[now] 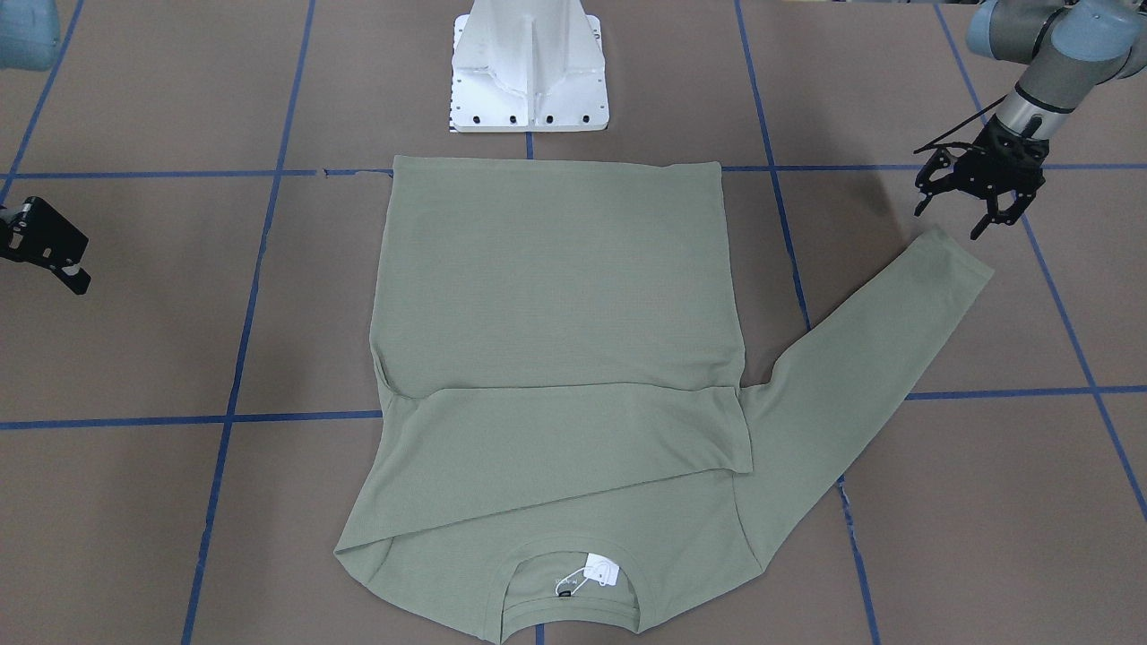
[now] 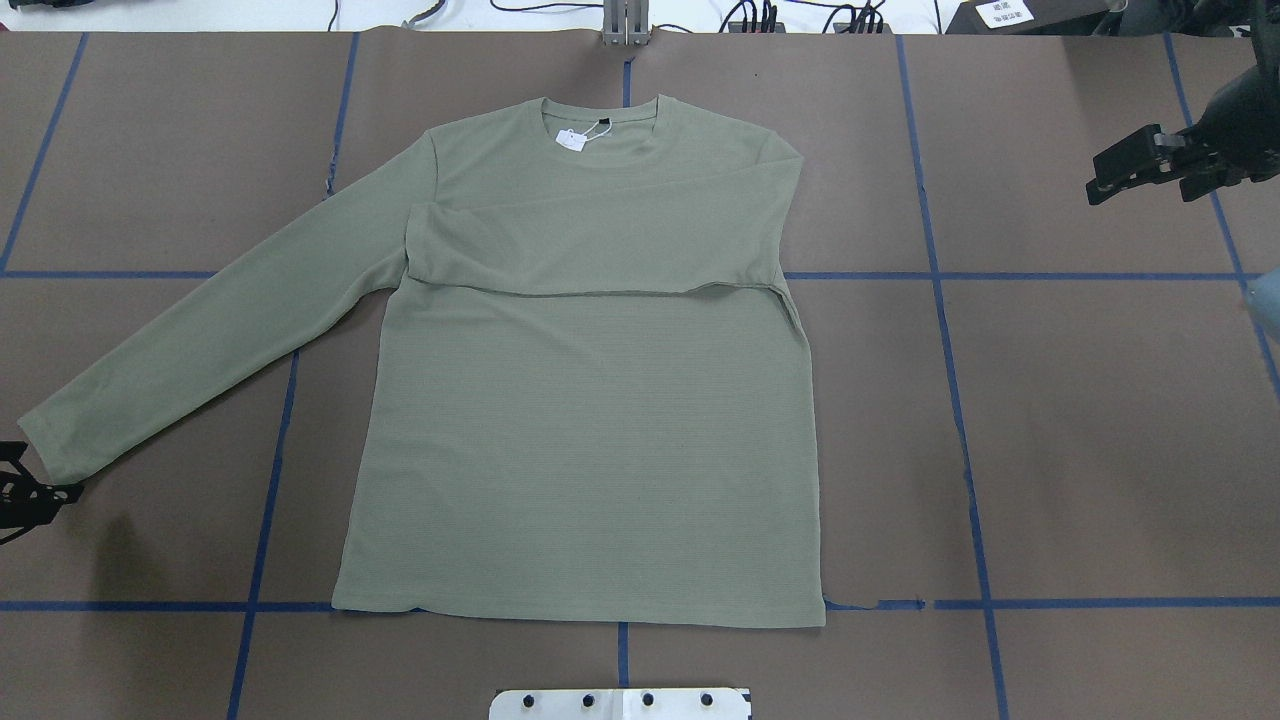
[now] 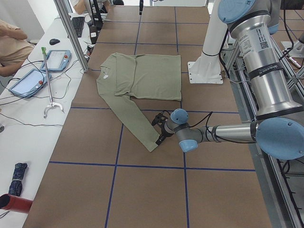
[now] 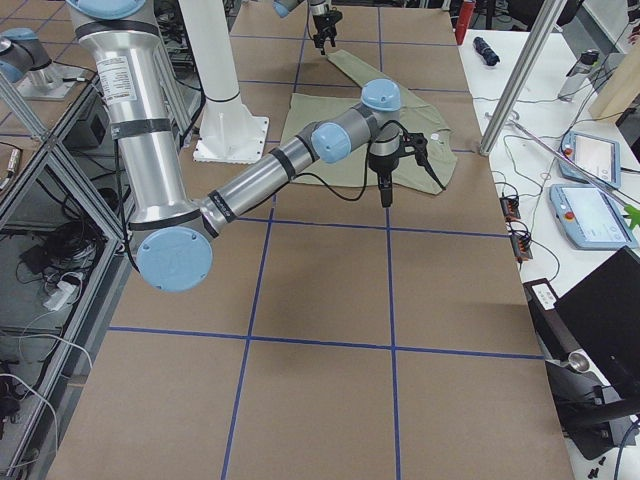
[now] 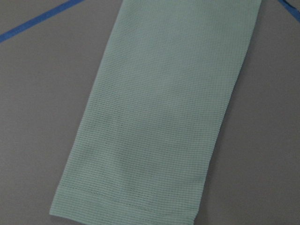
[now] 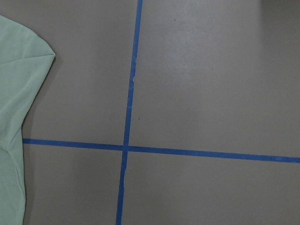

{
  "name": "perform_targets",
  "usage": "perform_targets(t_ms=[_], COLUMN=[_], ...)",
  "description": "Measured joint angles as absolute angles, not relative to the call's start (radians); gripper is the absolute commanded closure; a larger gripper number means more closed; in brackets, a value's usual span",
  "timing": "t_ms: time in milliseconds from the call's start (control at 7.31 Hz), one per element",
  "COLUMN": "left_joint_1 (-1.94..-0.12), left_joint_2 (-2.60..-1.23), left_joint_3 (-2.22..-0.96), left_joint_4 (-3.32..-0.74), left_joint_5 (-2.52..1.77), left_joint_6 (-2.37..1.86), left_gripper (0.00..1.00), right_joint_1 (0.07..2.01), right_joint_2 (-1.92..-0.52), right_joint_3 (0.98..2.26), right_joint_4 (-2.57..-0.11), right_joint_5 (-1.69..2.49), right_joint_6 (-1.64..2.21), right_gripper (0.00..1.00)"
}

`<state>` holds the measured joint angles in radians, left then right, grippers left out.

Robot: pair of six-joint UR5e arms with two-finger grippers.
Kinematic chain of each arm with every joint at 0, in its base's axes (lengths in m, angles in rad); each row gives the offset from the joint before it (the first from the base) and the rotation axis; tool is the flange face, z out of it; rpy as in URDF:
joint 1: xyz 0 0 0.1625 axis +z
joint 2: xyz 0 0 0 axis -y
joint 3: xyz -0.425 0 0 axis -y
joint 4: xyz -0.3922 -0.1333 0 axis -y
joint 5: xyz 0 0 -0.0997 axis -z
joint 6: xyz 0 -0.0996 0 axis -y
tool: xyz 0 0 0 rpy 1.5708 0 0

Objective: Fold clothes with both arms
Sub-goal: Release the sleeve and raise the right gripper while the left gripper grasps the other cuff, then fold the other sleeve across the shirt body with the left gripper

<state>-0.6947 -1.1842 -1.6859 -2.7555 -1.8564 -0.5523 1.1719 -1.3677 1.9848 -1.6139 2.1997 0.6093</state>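
Left tool (image 1: 948, 224) hovers with its fingers spread wide and nothing between them, just beside the cuff (image 1: 954, 255) of the outstretched sleeve. Its wrist camera looks straight down on that cuff, flat on the table (image 2: 1100, 400). From there the sleeve runs away from the tool to the sage-green shirt (image 2: 580, 440), spread flat and lying between the two tools. The other sleeve (image 2: 600, 245) is folded across the chest, its lower edge running straight from side to side. Over on the far side of the shirt, the right tool (image 2: 1140, 192) hangs well clear of the cloth. Its fingers look parted and it carries nothing. Below it there is only bare table, crossed blue tape lines (image 6: 126, 147) and the shirt's shoulder corner. The collar's white tag (image 2: 572, 140) lies face up, and the hem is on the white pedestal (image 1: 529, 72) side.
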Motion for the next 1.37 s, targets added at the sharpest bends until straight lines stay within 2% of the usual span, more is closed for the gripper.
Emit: perform_targets(t_ms=[137, 273, 547, 684, 957, 1367], left_joint_1=[-0.684, -0.68, -0.679, -0.678, -0.678, -0.68], left_joint_2=[-1.184, -1.184, -1.186, -1.186, -1.187, -1.195], left_joint_3=[-1.682, -1.68, -1.679, -1.678, -1.678, -1.681], left_joint_4=[-2.755, -2.754, -2.752, -2.752, -2.752, -2.755], left_joint_5=[-1.846, -1.841, -1.84, -1.839, -1.839, -1.841], left_joint_6=[-0.553, -0.553, -0.554, -0.554, -0.554, -0.555], left_gripper=[0.56, 0.63, 0.63, 0.68, 1.0, 1.0], right_joint_1=[1.172, 1.172, 1.172, 1.172, 1.172, 1.171], right_joint_2=[-1.368, -1.367, -1.367, -1.367, -1.367, -1.367], right_joint_3=[1.985, 1.984, 1.983, 1.983, 1.982, 1.982], right_joint_4=[-1.614, -1.614, -1.614, -1.614, -1.614, -1.614], right_joint_5=[2.2, 2.2, 2.2, 2.2, 2.2, 2.2], right_joint_6=[0.61, 0.61, 0.61, 0.611, 0.612, 0.613], right_gripper=[0.0, 0.0, 0.0, 0.0, 0.0, 0.0])
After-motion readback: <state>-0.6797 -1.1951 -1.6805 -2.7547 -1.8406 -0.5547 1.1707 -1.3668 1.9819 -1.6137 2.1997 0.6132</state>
